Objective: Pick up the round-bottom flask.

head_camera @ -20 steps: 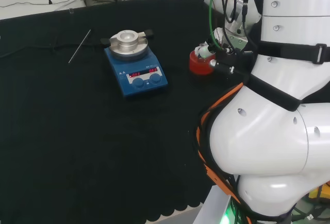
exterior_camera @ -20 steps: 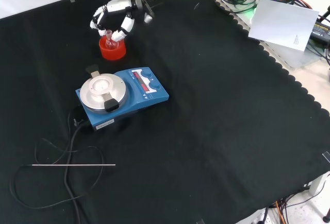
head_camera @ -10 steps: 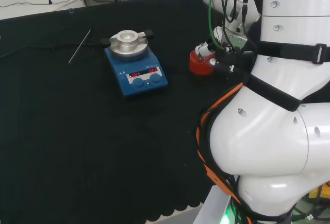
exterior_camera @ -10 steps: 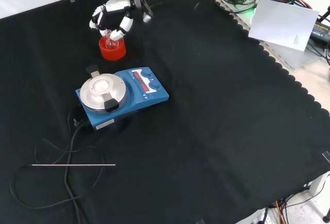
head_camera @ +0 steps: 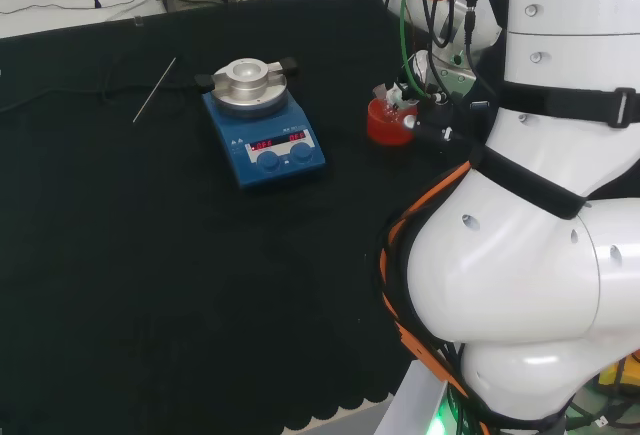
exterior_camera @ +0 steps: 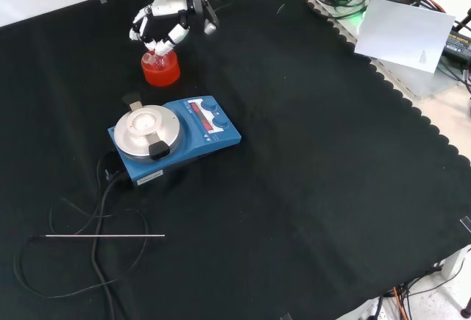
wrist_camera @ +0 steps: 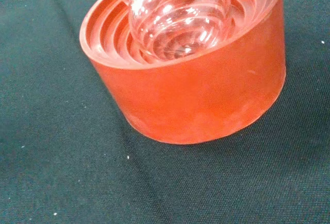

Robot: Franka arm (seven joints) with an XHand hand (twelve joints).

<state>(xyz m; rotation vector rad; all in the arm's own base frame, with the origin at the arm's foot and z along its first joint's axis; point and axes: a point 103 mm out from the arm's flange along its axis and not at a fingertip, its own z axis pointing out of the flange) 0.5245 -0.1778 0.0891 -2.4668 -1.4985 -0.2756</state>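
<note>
Front view, items largest to smallest as I log them. Bench [exterior_camera: 309, 187]: black cloth, carrying everything below. Blue hotplate stirrer [exterior_camera: 175, 138]: left of centre, untouched. Red ribbed stand [exterior_camera: 160, 69]: far left, just beyond the stirrer. Hand [exterior_camera: 163, 26]: directly above the stand, pointing down, its fingers [exterior_camera: 171, 38] curled in beside the flask's neck; I judge it not clamped on the neck. Round-bottom flask [wrist_camera: 178, 18]: in the wrist view its clear bulb sits in the stand's ribbed hollow; I cannot tell whether it touches the ribs. Thin rod [exterior_camera: 105, 236]: near left, well apart. Progress, my judgement: reach done; grasping the flask and lifting it clear of the stand remain.
</note>
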